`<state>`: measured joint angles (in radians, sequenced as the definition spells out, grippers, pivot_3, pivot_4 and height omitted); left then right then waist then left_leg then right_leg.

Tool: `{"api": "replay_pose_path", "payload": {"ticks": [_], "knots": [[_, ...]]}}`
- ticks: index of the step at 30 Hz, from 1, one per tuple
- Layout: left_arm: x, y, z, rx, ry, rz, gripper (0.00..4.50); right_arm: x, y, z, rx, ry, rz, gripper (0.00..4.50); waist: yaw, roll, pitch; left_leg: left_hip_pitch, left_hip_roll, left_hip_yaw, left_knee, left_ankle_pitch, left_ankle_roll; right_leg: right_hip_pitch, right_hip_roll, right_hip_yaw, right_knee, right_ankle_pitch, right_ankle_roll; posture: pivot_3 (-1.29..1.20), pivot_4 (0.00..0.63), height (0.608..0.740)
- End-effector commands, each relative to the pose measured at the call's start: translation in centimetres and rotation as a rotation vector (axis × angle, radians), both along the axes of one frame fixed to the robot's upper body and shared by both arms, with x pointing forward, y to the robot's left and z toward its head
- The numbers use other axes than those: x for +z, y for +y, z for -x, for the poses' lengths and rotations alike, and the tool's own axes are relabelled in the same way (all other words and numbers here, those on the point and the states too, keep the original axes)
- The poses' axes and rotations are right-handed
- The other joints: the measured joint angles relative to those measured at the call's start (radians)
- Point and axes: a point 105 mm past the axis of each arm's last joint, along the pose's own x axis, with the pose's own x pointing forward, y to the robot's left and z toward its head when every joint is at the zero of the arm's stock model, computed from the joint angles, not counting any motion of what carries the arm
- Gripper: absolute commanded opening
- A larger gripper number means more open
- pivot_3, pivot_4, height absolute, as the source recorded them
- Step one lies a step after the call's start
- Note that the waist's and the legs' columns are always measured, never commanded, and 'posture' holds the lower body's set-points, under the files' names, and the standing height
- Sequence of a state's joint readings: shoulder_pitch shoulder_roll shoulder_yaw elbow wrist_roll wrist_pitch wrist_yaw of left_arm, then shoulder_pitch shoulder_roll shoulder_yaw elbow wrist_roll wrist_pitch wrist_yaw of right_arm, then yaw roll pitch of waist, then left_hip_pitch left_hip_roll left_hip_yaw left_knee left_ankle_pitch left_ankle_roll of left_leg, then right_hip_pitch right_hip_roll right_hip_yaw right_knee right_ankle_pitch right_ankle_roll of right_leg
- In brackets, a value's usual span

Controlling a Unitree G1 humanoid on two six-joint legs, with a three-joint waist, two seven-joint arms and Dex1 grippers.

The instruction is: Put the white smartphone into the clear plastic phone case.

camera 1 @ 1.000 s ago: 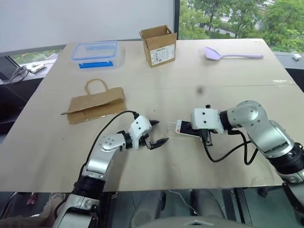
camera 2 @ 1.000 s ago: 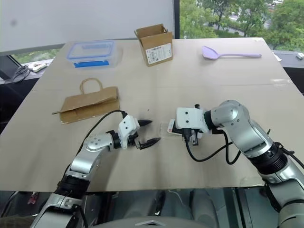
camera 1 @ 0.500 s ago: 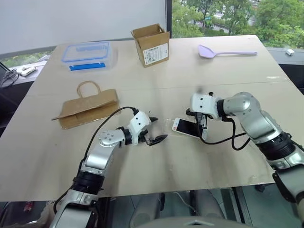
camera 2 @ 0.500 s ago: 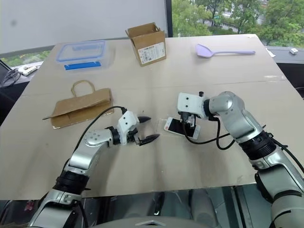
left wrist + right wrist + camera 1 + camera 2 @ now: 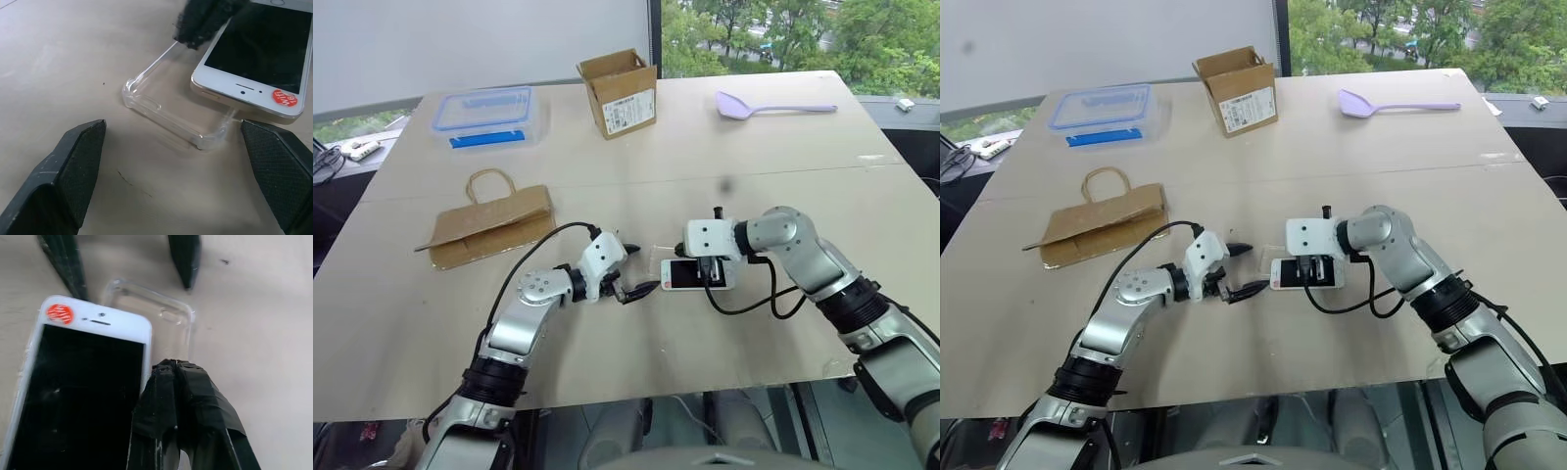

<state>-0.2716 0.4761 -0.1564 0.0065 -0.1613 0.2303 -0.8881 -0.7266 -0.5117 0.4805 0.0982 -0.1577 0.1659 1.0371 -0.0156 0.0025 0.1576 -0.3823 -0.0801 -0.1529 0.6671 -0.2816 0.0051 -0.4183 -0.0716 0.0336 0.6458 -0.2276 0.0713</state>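
at table centre the white smartphone (image 5: 696,275) has swung partly over the clear plastic phone case (image 5: 171,107), seemingly unseated, nudged by the closed right gripper (image 5: 171,382); left gripper (image 5: 631,273), at its nine o'clock, gapes empty.

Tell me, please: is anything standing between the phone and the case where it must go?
Nothing visible does. The phone already overlaps one end of the case, lying askew over it, and the free end of the case holds nothing. The shut right hand rests at the phone's edge; the open left hand flanks the case's free end.
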Motion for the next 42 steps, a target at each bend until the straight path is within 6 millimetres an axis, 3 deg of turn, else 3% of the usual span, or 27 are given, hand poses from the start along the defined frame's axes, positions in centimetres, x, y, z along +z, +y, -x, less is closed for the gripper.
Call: {"api": "replay_pose_path", "payload": {"ticks": [1, 3, 4, 7, 10, 13, 18, 26, 34, 42], "knots": [[0.9, 0.1, 0.1, -0.001, -0.032, 0.011, 4.5, 4.6, -1.0, 0.6, -0.015, -0.038, -0.119, 0.08, 0.001, 0.0, 0.0, -0.001, 0.0, 0.0, 0.0, 0.0, 0.0, -0.001, 0.0, 0.0, 0.0, 0.0, 0.0, 0.0, 0.15, 0.74], [0.8, 0.1, 0.1, 0.0, -0.031, 0.011, 4.5, 5.5, -1.4, 1.6, -0.011, 0.004, -0.146, 0.08, 0.002, 0.0, 0.0, -0.002, 0.0, 0.0, 0.0, 0.0, 0.0, -0.002, 0.0, 0.0, 0.0, 0.0, 0.0, 0.0, 0.15, 0.74], [0.8, 0.1, 0.1, 0.001, -0.03, 0.011, 4.5, 5.5, -1.9, 3.1, 0.019, 0.063, -0.139, 0.08, 0.003, 0.0, 0.0, -0.002, 0.0, 0.0, 0.0, 0.0, 0.0, -0.002, 0.0, 0.0, 0.0, 0.0, 0.0, 0.0, 0.15, 0.74], [0.7, 0.2, 0.1, 0.001, -0.027, 0.009, 4.5, 4.4, -3.3, 7.0, 0.069, 0.242, -0.072, 0.08, 0.008, 0.0, 0.0, -0.002, 0.0, -0.002, -0.001, 0.0, 0.0, -0.001, -0.001, -0.001, -0.002, 0.0, 0.0, 0.0, 0.15, 0.74], [0.7, 0.3, 0.0, 0.002, -0.027, 0.008, 4.5, 2.5, -4.3, 8.7, 0.054, 0.333, 0.0, 0.08, 0.004, 0.0, 0.0, -0.003, 0.0, -0.001, 0.0, -0.001, 0.001, -0.001, -0.001, -0.001, -0.002, 0.0, 0.0, 0.0, 0.15, 0.74], [0.6, 0.4, 0.0, 0.001, -0.027, 0.004, 4.5, 0.4, -4.7, 8.4, 0.0, 0.361, 0.031, 0.08, 0.0, 0.0, 0.0, 0.0, 0.001, 0.003, 0.0, -0.001, 0.001, 0.0, 0.0, 0.002, -0.001, 0.0, 0.0, 0.0, 0.15, 0.74], [0.6, 0.5, -0.1, -0.001, -0.027, -0.002, 4.5, -1.1, -4.6, 6.8, -0.046, 0.355, 0.029, 0.08, 0.002, -0.001, 0.0, 0.001, 0.003, 0.005, 0.001, -0.001, 0.001, 0.0, 0.001, 0.003, 0.001, 0.0, 0.0, 0.0, 0.15, 0.74], [0.5, 0.5, -0.2, 0.006, -0.029, -0.003, 4.5, -0.6, -3.6, 4.5, -0.07, 0.297, -0.003, 0.08, 0.003, -0.001, 0.0, 0.0, 0.003, 0.005, 0.001, -0.001, 0.001, -0.001, 0.001, 0.004, 0.001, 0.0, 0.0, 0.0, 0.15, 0.74], [0.4, 0.4, 0.0, 0.017, -0.027, 0.007, 4.5, -0.4, -2.2, 5.5, -0.012, 0.345, -0.043, 0.08, 0.003, -0.001, 0.0, 0.0, 0.002, 0.006, 0.001, -0.001, 0.001, -0.001, 0.001, 0.004, 0.001, 0.0, 0.0, 0.0, 0.15, 0.74], [0.3, 0.5, 0.1, 0.021, -0.021, 0.008, 4.5, -1.1, -0.1, 4.2, -0.029, 0.324, -0.076, 0.08, 0.002, -0.001, 0.0, 0.001, 0.003, 0.006, 0.001, -0.001, 0.001, -0.001, 0.001, 0.005, 0.001, 0.0, 0.0, 0.0, 0.15, 0.74]]}}
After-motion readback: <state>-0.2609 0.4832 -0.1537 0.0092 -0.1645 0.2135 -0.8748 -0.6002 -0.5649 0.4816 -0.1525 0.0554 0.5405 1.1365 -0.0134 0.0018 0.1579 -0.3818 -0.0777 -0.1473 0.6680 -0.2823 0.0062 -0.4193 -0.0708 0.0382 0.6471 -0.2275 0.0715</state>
